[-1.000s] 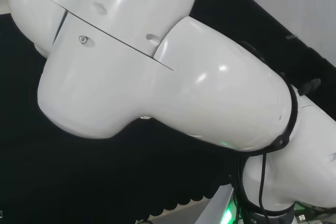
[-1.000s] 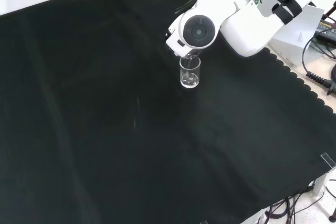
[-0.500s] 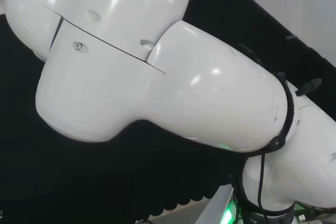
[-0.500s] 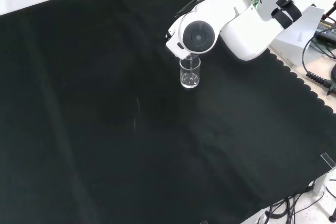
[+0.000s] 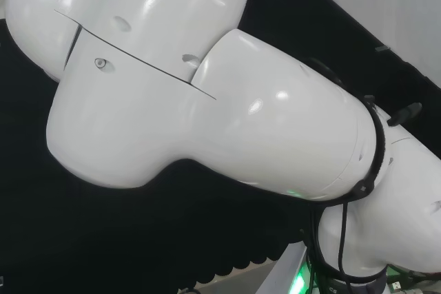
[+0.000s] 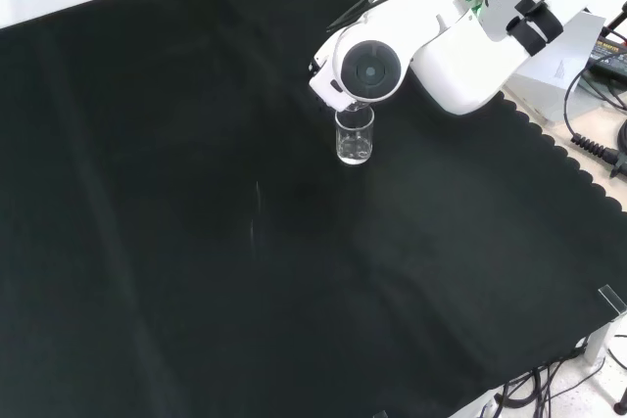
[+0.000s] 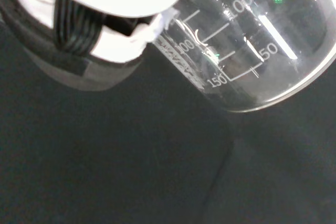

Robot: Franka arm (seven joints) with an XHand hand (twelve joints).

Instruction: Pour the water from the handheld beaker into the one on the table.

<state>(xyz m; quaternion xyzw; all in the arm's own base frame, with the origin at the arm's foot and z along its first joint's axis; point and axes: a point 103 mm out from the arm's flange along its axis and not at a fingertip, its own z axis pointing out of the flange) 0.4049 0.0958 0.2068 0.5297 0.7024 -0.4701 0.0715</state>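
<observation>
Black cloth (image 6: 196,242), upright clear beaker (image 6: 354,136), tilted beaker (image 7: 252,40) in hand (image 7: 105,19)

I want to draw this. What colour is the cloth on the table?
Black; the cloth shows best in the front view.

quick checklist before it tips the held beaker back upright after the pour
1. Beaker on the cloth stands upright: ok.
2. Arm's white link sits right above that beaker, so a tilt back should stay clear of its rim: cannot tell, the link hides the gap.
3. Held beaker is tipped, its rim pointing down: ok.
4. Hand is against the held beaker's wall: ok; how the fingers wrap it: cannot tell.
5. Water left in the held beaker: cannot tell.
6. Spill on the black cloth around the standing beaker: none seen, ok.
</observation>
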